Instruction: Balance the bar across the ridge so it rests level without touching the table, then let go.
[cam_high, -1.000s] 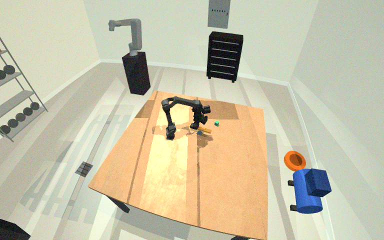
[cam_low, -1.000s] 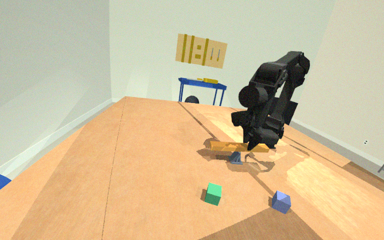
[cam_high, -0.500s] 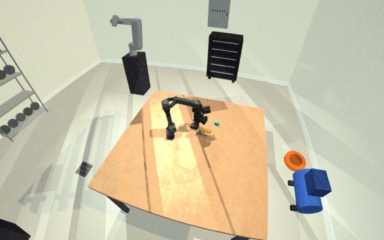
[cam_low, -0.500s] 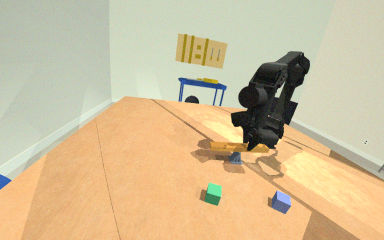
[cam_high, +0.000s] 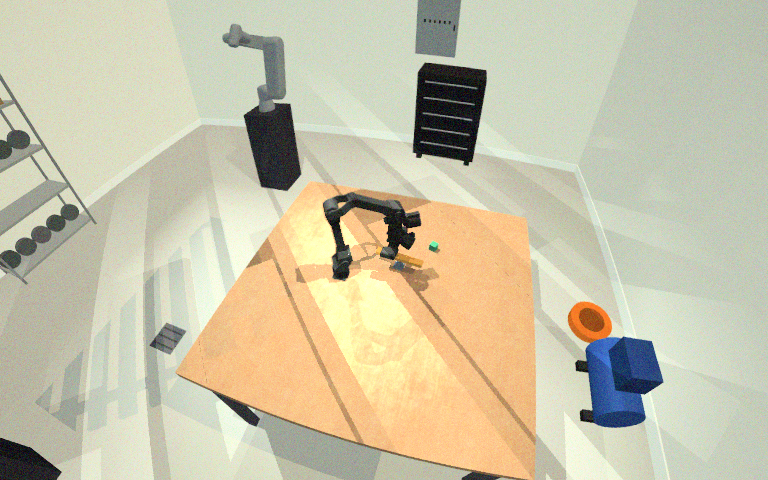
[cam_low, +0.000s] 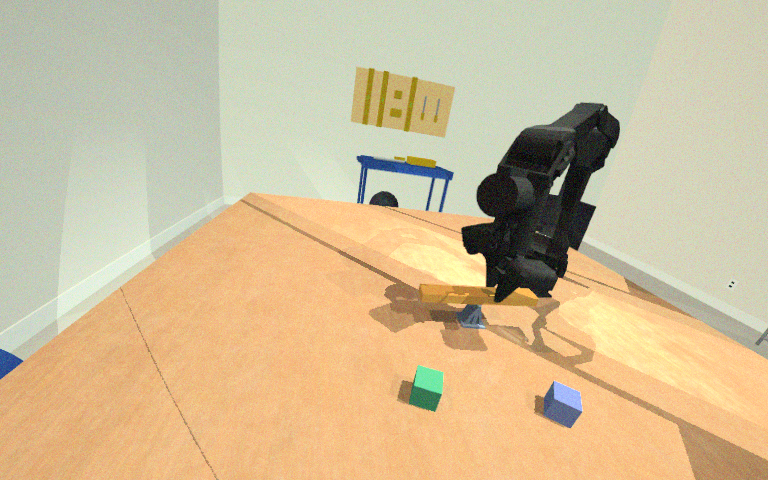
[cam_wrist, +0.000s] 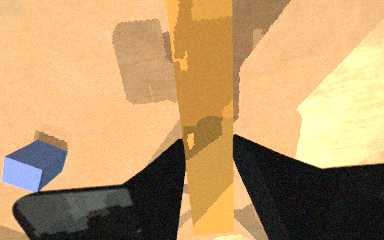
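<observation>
A yellow-orange bar lies roughly level across a small blue-grey ridge on the wooden table. Its ends stand clear of the table in the exterior view. My gripper is shut on the bar near one end, a finger on each long side. In the wrist view the bar runs straight up between the black fingers, and the ridge is hidden under it.
A green cube and a blue cube sit on the table near the ridge. Off the table are a black drawer cabinet, another arm on a pedestal and a blue cylinder.
</observation>
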